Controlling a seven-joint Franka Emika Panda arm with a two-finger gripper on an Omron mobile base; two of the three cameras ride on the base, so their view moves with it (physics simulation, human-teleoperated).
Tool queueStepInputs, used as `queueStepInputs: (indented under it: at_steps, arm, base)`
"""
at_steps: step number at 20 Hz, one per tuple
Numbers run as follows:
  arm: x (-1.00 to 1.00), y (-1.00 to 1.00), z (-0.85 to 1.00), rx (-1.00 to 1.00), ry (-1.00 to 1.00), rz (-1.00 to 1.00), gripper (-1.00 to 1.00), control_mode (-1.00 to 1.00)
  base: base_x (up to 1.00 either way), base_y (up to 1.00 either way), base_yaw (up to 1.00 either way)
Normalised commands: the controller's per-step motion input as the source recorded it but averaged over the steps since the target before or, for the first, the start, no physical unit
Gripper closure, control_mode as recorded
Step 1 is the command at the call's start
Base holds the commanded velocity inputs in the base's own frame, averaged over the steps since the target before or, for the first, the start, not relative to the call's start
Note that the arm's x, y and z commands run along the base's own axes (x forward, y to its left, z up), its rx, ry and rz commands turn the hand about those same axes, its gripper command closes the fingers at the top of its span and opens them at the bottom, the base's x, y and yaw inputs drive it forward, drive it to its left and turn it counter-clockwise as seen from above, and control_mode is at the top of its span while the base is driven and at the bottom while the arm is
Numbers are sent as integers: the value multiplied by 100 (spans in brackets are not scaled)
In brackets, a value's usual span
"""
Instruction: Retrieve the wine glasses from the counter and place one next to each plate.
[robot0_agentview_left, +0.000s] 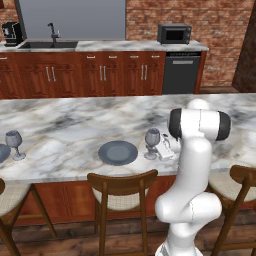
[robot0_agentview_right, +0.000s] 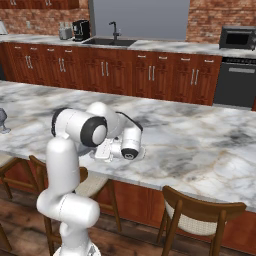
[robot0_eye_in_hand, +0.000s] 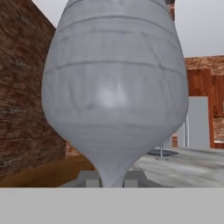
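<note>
One wine glass (robot0_agentview_left: 152, 138) stands upright just right of a blue-grey plate (robot0_agentview_left: 117, 152) on the marble island. My gripper (robot0_agentview_left: 157, 150) is shut on its stem from the right. In the hand view the glass's bowl (robot0_eye_in_hand: 113, 92) looms above my gripper (robot0_eye_in_hand: 109, 180), whose fingertips (robot0_eye_in_hand: 89, 179) flank the stem. Its foot touches the marble. A second wine glass (robot0_agentview_left: 14, 144) stands at the island's far left beside another plate (robot0_agentview_left: 2, 153), and it also appears at the edge of the right base view as the wine glass (robot0_agentview_right: 2, 119). The counter (robot0_agentview_left: 125, 46) runs along the brick wall behind.
Wooden chairs (robot0_agentview_left: 122, 187) line the island's near side. On the back counter are a sink with faucet (robot0_agentview_left: 52, 35), a coffee machine (robot0_agentview_left: 12, 33) and a microwave (robot0_agentview_left: 174, 33). A dishwasher (robot0_agentview_left: 181, 72) sits below. The island's bare marble (robot0_agentview_right: 200, 140) stretches right of the arm.
</note>
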Motion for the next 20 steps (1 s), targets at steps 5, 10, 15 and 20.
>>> queueStepInputs:
  at_steps: [5, 10, 15, 20]
  arm:
    - [14, 0, -11, 0, 0, 2, 100, -100]
    - [15, 0, -6, -2, 0, 2, 100, -100]
    - [15, 0, -1, -3, -3, 1, 100, -100]
    - [16, 0, -4, -1, -2, 2, 100, -100]
  base:
    - [0, 0, 0]
    - [0, 0, 0]
    - [0, 0, 0]
    - [0, 0, 0]
